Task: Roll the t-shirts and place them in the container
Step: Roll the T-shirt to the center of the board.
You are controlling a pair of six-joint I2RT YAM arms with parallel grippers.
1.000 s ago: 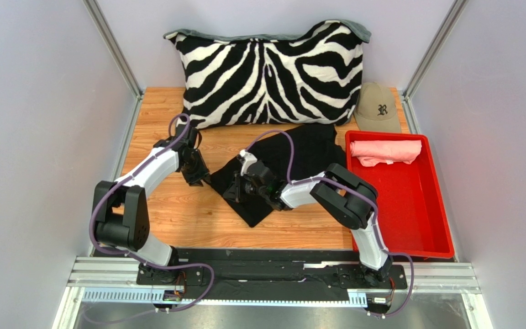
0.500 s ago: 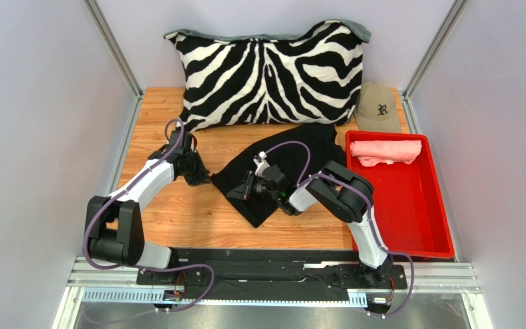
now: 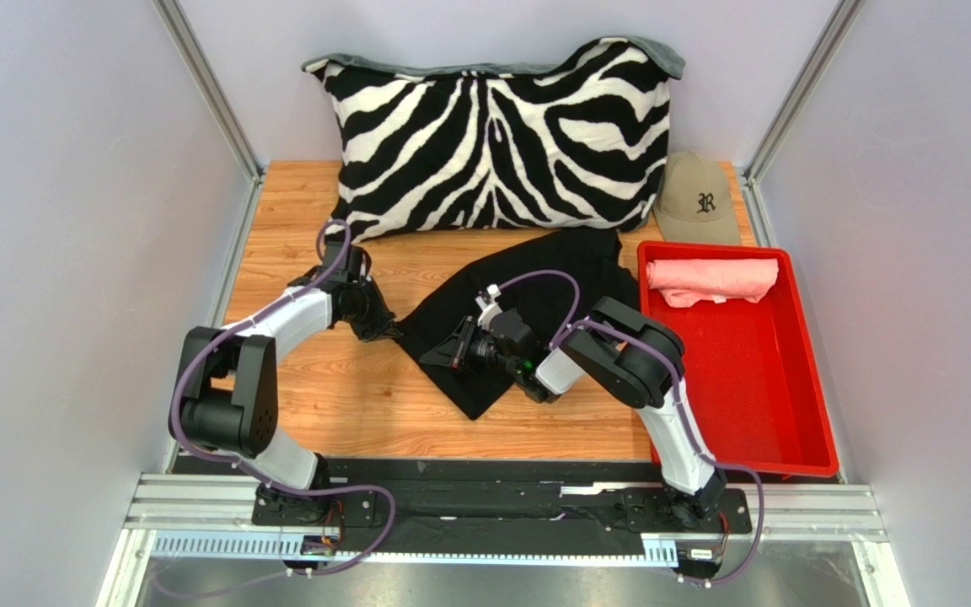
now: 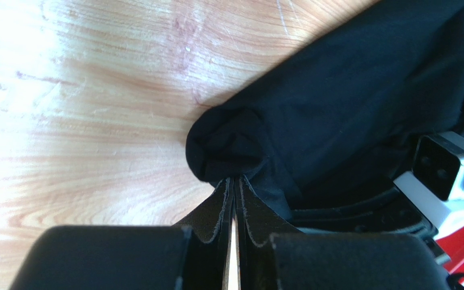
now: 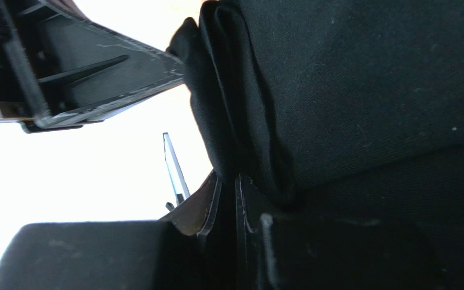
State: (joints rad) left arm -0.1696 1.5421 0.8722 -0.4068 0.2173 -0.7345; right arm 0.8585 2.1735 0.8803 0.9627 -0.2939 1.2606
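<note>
The black t-shirt [image 3: 541, 297] lies mostly flat on the wooden table, between the pillow and the red tray. My left gripper [image 3: 386, 328] is shut on the shirt's left corner; in the left wrist view the bunched black cloth [image 4: 234, 145] sits at the closed fingertips. My right gripper [image 3: 443, 358] is shut on a fold of the same shirt [image 5: 337, 90] near its left edge, close to the left gripper. The salmon pink t-shirt [image 3: 712, 280] lies rolled at the far end of the red tray [image 3: 757, 380].
A zebra-striped pillow [image 3: 497, 133] leans against the back wall. A tan baseball cap [image 3: 696, 199] sits at the back right, beyond the tray. Grey walls close in the left and right sides.
My left gripper moved right to the shirt's left corner and closed on it. My right gripper shifted slightly right with the fold. The shirt's left edge bunched up.
</note>
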